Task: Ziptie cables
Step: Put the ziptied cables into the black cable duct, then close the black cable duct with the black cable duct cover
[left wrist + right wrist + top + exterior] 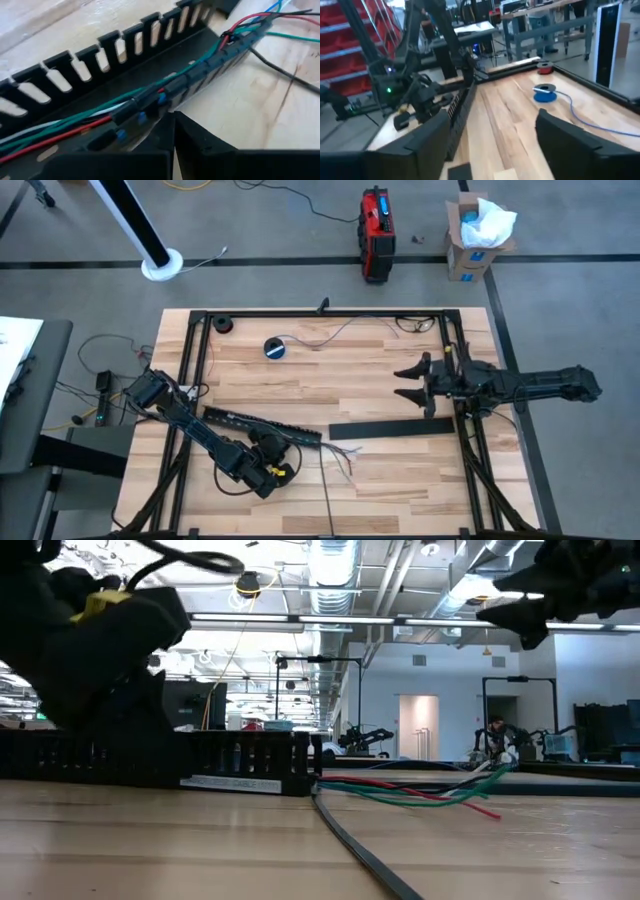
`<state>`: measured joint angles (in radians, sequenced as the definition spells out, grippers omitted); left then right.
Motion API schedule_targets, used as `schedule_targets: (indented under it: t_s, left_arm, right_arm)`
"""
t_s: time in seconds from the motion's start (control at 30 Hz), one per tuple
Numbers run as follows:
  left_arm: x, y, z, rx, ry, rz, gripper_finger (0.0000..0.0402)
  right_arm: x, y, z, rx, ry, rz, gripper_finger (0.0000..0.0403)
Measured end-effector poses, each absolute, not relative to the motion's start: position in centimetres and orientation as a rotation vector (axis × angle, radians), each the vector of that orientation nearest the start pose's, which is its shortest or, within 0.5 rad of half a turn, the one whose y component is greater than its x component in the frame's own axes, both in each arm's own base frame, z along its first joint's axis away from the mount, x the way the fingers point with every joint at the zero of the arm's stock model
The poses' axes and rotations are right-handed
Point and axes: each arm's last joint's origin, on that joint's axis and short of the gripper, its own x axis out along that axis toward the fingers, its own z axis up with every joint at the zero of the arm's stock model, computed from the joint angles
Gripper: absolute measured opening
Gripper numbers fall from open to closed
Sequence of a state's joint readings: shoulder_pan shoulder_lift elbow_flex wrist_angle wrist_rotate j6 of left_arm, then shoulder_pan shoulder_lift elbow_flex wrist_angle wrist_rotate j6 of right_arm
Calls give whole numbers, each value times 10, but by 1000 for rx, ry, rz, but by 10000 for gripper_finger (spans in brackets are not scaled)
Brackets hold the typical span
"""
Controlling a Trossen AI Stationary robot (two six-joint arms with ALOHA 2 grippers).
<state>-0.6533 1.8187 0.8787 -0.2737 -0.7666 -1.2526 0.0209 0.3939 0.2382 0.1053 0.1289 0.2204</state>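
lying in slotted duct [120,60], cables [100,117] just beyond closed left claw [172,131].

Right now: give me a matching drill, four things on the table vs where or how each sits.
1. cables
2. slotted strip
3. blue wire spool
4. right gripper

a. fingers open, above the table's right side
b. alone on bare wood at the table's far side
c. run along inside the slotted strip
d. under the left gripper, at the near left

Pairs: 1-c, 2-d, 3-b, 4-a
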Motion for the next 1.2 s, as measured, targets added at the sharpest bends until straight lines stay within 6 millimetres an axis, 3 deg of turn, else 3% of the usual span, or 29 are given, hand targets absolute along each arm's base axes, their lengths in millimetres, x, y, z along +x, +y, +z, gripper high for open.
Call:
schedule_targets:
  t_s: [0.13,0.37,0.53,0.7,0.93,1.2]
  left_arm:
    - [258,-172,114,-386,664,602,0]
    - [265,-175,118,-438,625,575,0]
    - [283,-192,145,-449,567,481,0]
    - [292,-205,165,-395,566,393,0]
    - [285,-206,161,-396,605,426,0]
    - [276,-211,159,-398,601,459,0]
  right_arm:
    - [128,1,217,292,79,-102,306]
    - [155,13,201,222,216,-41,310]
    - [182,24,205,135,260,14,311]
    - [213,32,187,79,421,67,311]
    - [257,45,166,37,439,169,311]
    - [273,46,114,24,574,189,311]
